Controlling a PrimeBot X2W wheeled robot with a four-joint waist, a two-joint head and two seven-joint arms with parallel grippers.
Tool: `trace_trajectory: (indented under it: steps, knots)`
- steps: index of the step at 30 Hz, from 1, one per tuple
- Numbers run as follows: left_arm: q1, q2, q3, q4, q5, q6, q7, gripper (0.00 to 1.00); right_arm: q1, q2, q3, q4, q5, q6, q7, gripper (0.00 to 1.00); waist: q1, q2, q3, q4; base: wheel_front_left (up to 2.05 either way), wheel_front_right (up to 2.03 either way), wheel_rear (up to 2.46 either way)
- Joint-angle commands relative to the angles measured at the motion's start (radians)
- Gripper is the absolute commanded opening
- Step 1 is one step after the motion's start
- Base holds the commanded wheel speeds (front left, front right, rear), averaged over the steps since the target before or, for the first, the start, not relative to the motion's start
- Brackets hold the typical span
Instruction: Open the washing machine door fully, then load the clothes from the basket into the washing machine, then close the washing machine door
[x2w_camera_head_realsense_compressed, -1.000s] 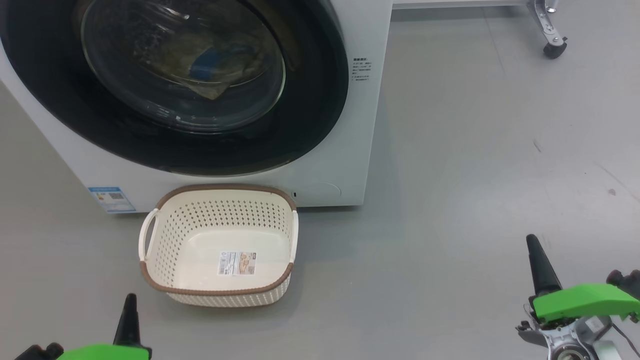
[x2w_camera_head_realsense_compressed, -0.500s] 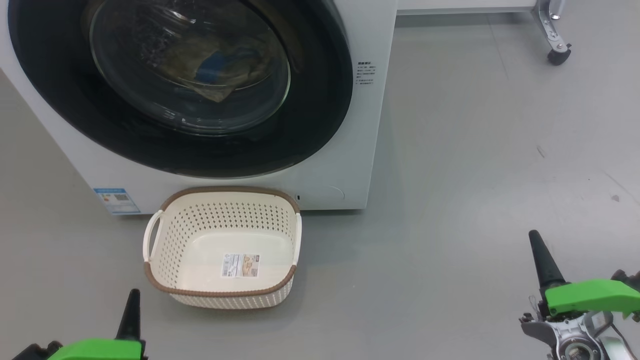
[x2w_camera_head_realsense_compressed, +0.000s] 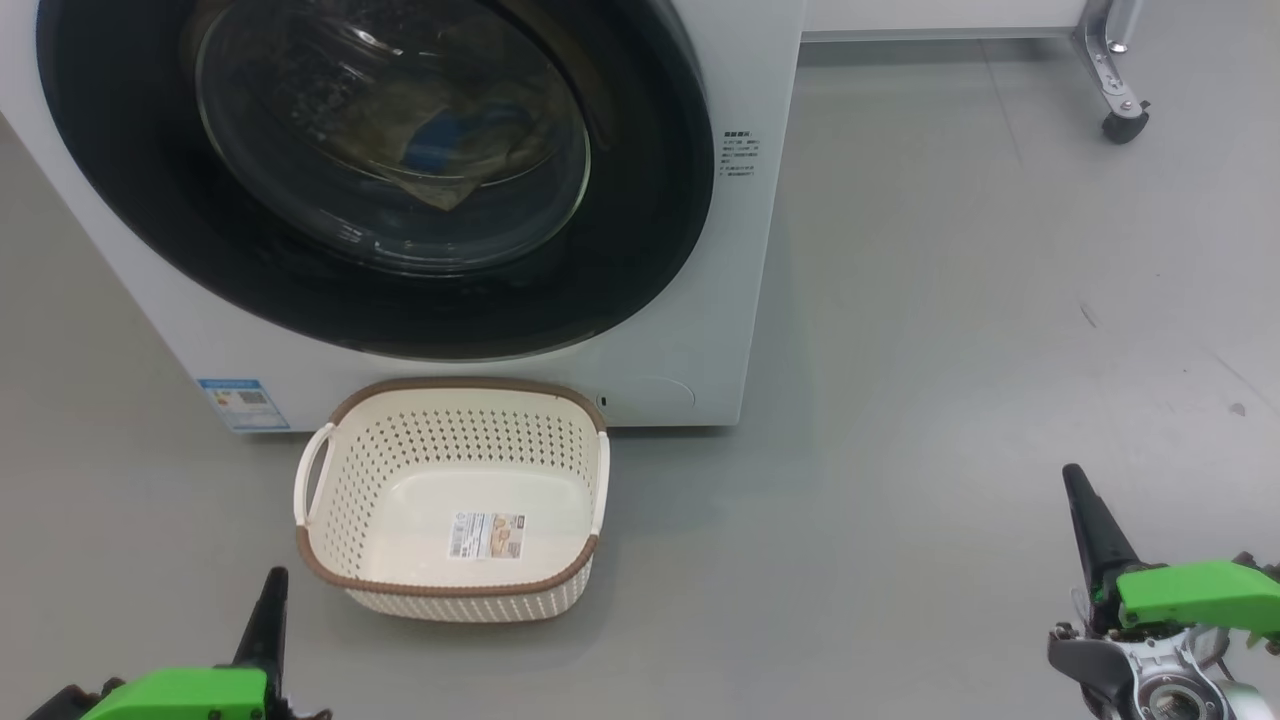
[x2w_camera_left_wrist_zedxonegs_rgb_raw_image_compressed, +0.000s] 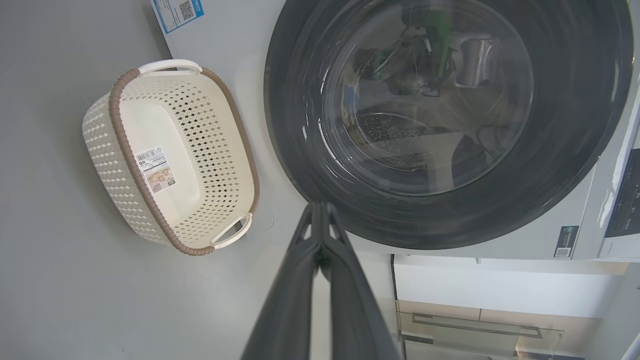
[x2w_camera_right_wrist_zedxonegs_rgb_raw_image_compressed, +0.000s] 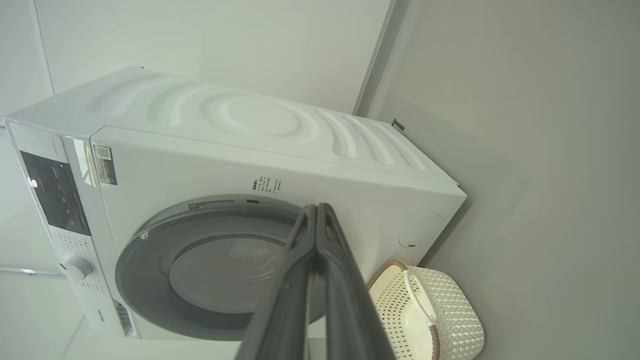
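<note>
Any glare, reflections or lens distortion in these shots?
Head view: streaks of glare on the washing machine door, clothes dim behind it. Left wrist view: its glass mirrors green robot parts. Right wrist view: the washing machine looks tipped sideways.

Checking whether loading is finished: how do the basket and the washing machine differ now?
The basket is empty, label sticker bare; the washing machine holds cream and blue clothes behind its glass. The basket is open-topped; the washing machine door sits shut. Both stand on the grey floor.
</note>
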Motion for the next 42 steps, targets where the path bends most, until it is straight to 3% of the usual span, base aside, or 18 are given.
trace_trajectory:
  steps: [1, 22, 42]
  knots:
    - [-0.054, 0.014, 0.031, -0.026, -0.029, -0.001, 0.01, 0.0, -0.06, -0.022, 0.008, -0.028, 0.033, -0.002, 0.011, 0.0, 0.0, -0.0001, -0.001, 0.001, 0.0, 0.0, 0.0]
    - [-0.086, 0.012, 0.043, -0.019, -0.244, -0.001, 0.072, 0.0, -0.077, -0.021, -0.018, -0.018, 0.269, -0.003, 0.074, 0.0, 0.0, -0.0001, -0.018, 0.018, 0.0, 0.0, 0.0]
    - [-0.086, 0.01, 0.046, -0.019, -0.241, -0.001, 0.075, 0.0, -0.077, -0.016, -0.026, -0.017, 0.263, -0.003, 0.081, 0.0, 0.0, -0.0001, -0.018, 0.018, 0.0, 0.0, 0.0]
